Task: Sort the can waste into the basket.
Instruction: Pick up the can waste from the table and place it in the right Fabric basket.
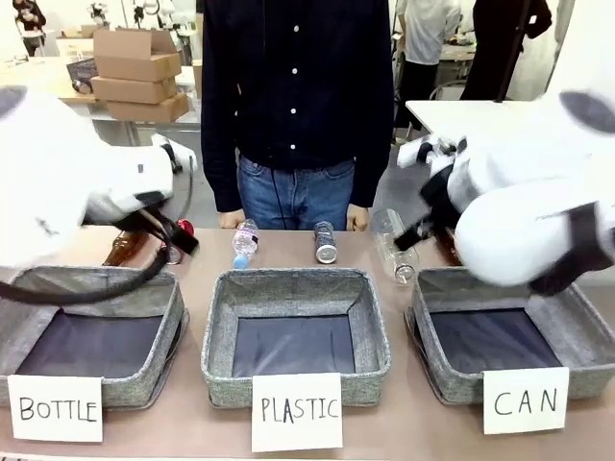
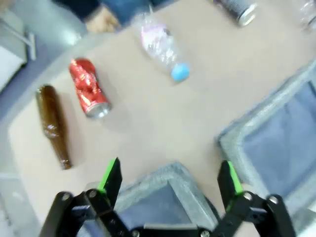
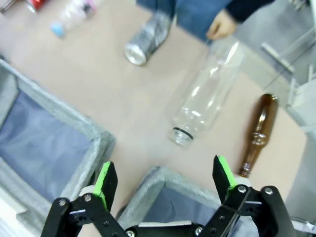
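While both grippers gape, red can (image 2: 89,89) lies beyond left gripper (image 2: 168,178)

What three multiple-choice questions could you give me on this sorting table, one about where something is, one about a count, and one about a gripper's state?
1. Where does the red can lie?
A. in the CAN basket
B. on the table beside a brown bottle
C. in a gripper

2. How many grey baskets stand in the front view?
A. two
B. three
C. four

3. What state is the left gripper in?
A. open and empty
B. shut on a can
C. shut on a bottle

Answers: 1 B, it rests on the tabletop next to the bottle. 2 B, cards read BOTTLE, PLASTIC and CAN. 3 A, its fingers stand apart with nothing between.
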Tool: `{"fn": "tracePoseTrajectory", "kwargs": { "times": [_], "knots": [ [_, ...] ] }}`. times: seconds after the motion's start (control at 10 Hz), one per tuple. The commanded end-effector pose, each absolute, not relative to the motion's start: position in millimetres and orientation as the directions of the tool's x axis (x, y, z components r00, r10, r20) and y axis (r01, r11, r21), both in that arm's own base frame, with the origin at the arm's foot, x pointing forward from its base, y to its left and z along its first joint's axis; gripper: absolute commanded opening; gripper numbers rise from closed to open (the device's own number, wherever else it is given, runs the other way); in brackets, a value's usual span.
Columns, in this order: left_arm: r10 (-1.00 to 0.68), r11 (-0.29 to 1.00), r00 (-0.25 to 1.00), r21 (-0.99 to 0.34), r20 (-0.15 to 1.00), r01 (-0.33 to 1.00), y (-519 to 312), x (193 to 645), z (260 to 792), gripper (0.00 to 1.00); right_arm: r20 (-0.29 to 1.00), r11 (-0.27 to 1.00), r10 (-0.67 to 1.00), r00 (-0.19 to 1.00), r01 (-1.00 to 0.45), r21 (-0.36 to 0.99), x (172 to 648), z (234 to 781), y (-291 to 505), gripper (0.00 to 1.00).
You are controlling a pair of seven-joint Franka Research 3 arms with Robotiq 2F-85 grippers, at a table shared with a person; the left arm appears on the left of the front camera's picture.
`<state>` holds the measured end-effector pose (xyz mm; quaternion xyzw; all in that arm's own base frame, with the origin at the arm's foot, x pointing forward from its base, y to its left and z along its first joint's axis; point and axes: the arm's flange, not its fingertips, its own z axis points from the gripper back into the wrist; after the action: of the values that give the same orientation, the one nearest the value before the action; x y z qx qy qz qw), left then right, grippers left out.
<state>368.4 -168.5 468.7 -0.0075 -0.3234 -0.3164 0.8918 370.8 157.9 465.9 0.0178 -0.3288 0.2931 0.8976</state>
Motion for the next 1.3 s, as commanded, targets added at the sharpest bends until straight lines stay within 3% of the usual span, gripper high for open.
{"fn": "tracePoseTrajectory", "kwargs": {
  "times": [0.0,0.1,0.2,0.3,0.4,0.5,0.6,0.7,0.8,1.0,1.2],
  "knots": [
    [-0.601,0.767,0.514,0.262,0.611,0.586,-143,259,505,1.00,0.567,0.780,0.591,0.573,-0.586,-0.221,276,498,123,1.00],
    [-0.620,0.756,0.502,0.289,0.603,0.587,-136,243,497,1.00,0.541,0.752,0.623,0.564,-0.621,-0.219,258,491,120,1.00],
    [-0.579,0.782,0.544,0.228,0.607,0.579,-172,337,514,1.00,0.564,0.802,0.586,0.582,-0.517,-0.301,261,478,125,1.00],
    [-0.579,0.782,0.544,0.228,0.607,0.579,-172,337,514,1.00,0.586,0.800,0.560,0.586,-0.565,-0.200,320,530,144,1.00],
    [-0.600,0.767,0.508,0.266,0.618,0.584,-168,299,555,1.00,0.573,0.791,0.581,0.577,-0.565,-0.234,304,543,142,1.00],
    [-0.604,0.694,0.486,0.119,0.631,0.710,-162,304,555,1.00,0.633,0.829,0.473,0.612,-0.553,-0.084,310,541,134,1.00],
    [-0.533,0.583,0.486,-0.116,0.692,0.804,-140,309,561,1.00,0.688,0.781,0.332,0.645,-0.597,0.183,313,540,116,1.00],
    [-0.454,0.381,0.483,-0.326,0.749,0.865,-109,313,563,1.00,0.610,0.624,0.162,0.776,-0.559,0.545,317,541,88,1.00],
    [-0.362,0.370,0.543,-0.418,0.758,0.830,-84,322,557,1.00,0.497,0.478,0.025,0.868,-0.447,0.756,320,536,56,1.00],
    [-0.171,0.255,0.594,-0.547,0.786,0.798,-43,336,535,1.00,0.421,0.320,-0.194,0.886,-0.349,0.881,315,519,4,1.00],
    [-0.060,0.195,0.588,-0.568,0.806,0.799,-12,338,520,1.00,0.388,0.306,-0.278,0.879,-0.302,0.903,309,511,-19,1.00]
  ]
}}
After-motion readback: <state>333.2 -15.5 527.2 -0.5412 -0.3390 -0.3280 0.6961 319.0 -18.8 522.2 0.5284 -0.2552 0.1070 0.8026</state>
